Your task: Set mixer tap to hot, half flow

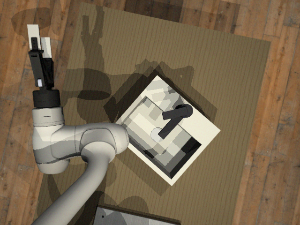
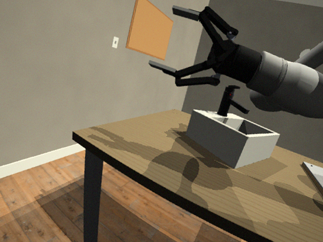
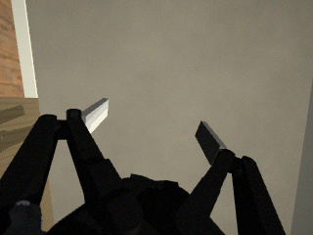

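While lever untouched, hand hangs wide open, aimed at wall.

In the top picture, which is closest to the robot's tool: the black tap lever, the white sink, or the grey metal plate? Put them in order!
From the open tool:
1. White square sink, mid-table; its near corner comes first.
2. Black tap lever, over the sink's back.
3. Grey metal plate, at the bottom edge.

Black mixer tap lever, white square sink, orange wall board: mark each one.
Black mixer tap lever (image 1: 175, 113): top view, middle of the lever bar.
White square sink (image 2: 217, 136): exterior view, its front wall.
Orange wall board (image 2: 150, 31): exterior view, centre of its face.
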Controlling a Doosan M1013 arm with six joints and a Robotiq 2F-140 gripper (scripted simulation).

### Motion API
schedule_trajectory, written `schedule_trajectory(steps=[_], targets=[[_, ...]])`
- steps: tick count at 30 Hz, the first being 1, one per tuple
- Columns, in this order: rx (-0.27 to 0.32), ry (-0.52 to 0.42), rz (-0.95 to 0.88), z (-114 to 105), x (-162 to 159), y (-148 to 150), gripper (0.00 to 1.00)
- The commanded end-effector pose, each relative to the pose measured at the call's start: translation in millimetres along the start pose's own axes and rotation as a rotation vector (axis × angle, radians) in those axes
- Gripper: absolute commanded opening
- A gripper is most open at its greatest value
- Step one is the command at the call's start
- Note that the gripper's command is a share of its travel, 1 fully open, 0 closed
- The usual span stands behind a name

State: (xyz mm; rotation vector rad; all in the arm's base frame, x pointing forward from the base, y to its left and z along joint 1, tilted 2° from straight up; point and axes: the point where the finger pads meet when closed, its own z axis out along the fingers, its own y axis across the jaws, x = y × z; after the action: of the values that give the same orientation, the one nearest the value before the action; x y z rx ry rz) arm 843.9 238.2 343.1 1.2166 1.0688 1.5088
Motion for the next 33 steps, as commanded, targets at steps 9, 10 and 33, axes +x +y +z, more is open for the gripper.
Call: schedule_trajectory(steps=[9, 10, 33], targets=[[0.0, 0.0, 0.0, 0, 0, 0, 1.0], [0.0, 0.0, 0.0, 0, 0, 0, 1.0], [0.241, -0.047, -0.097, 38, -56, -25, 1.0]])
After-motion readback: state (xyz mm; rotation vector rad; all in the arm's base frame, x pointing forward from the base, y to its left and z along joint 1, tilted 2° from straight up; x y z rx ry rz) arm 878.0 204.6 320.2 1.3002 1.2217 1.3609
